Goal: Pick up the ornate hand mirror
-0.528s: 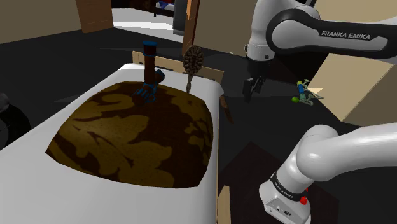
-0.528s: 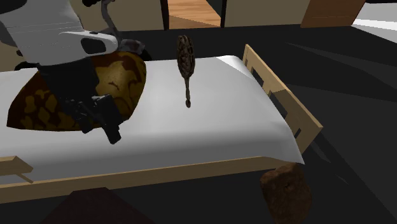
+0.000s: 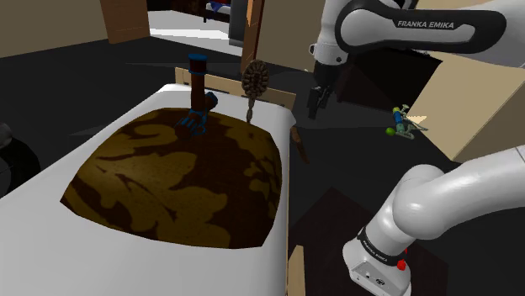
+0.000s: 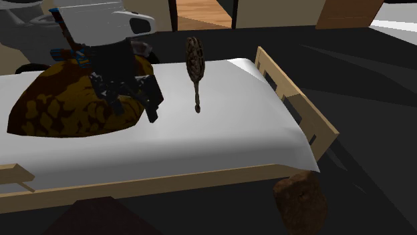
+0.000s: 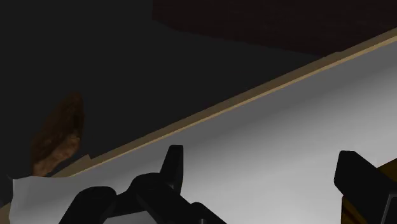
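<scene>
shoulder: hand mirror (image 3: 255,84) upright at far end of bed (image 3: 229,84), gripper (image 3: 318,104) in air to its right
second exterior: gripper left of hand mirror, above sheet (image 4: 220,137)
wrist: fingers (image 5: 172,164) spread apart, gripping nothing, white sheet below

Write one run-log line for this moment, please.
stage: before grasp | gripper: open, empty, apart from mirror | hand mirror: brown, upright on white bed, untouched | grasp: not yet done
</scene>
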